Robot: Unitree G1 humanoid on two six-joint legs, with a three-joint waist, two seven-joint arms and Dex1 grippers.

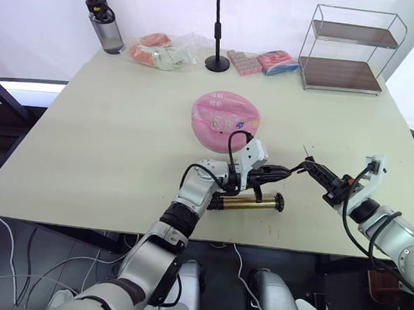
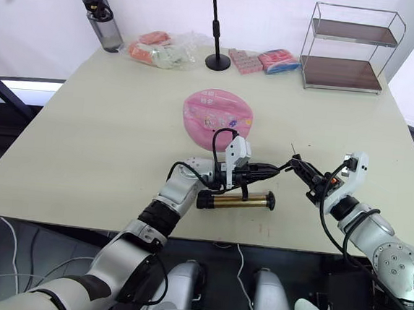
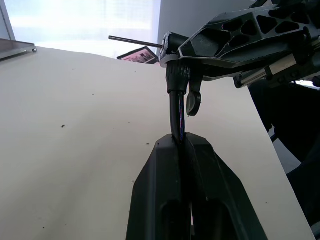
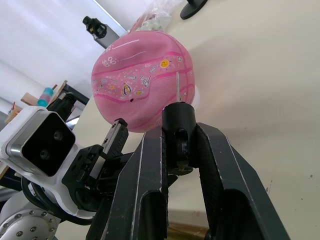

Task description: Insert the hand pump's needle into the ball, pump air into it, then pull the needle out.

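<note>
Far left at the back edge, a grey water bottle (image 1: 102, 22) stands near the corner, with a heap of plastic-wrapped packets (image 1: 161, 52) beside it. Open tabletop (image 1: 99, 138) runs wide on this side, nothing between those packets and the near edge.

Moving in: the left gripper (image 1: 282, 172) reaches across from the near edge, its fingers (image 3: 192, 170) pressed together on the black hose (image 3: 176, 117). Just below it, close to the front edge, the hand pump (image 1: 248, 201) lies on its side, gold tube parallel to that edge, black ends showing. Behind the gripper sits the ball (image 1: 224, 120), pink, flattened like a disc, mid-table and apart from both grippers, with clear surface all around it.

At the back centre, the round base of a black stand (image 1: 216, 63), then pink packets (image 1: 262, 62) next to it.

Now the right gripper (image 1: 309, 164), coming in from the right near edge, meeting the left one tip to tip. Its fingers (image 4: 150, 165) are clamped on the needle's black fitting, and the needle (image 4: 178, 88) sticks up thin and bare, pointing toward the ball in the right wrist view.

Far right at the back, a two-tier wire shelf (image 1: 350, 50) sits near the corner; the table in front of it lies open to the right edge.
</note>
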